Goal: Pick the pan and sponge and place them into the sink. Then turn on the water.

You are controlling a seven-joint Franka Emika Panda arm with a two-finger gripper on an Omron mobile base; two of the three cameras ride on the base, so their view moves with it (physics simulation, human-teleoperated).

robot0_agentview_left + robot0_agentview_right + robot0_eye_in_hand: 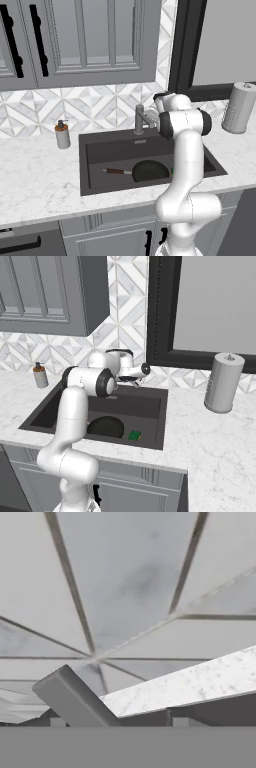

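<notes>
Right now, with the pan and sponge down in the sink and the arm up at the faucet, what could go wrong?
1. The gripper sits close against the grey faucet; its grip on the lever can't be confirmed, so it may slip or push the spout aside.
2. The round black frying pan lies under the arm, so water could splash off it.

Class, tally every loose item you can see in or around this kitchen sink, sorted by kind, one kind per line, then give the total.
Frying pans: 1, the pan lying in the sink
Sponges: 1, the sponge in the sink beside the pan
Soap dispensers: 1, the soap dispenser on the counter
Paper towel rolls: 1, the paper towel roll on the counter
Total: 4
</notes>
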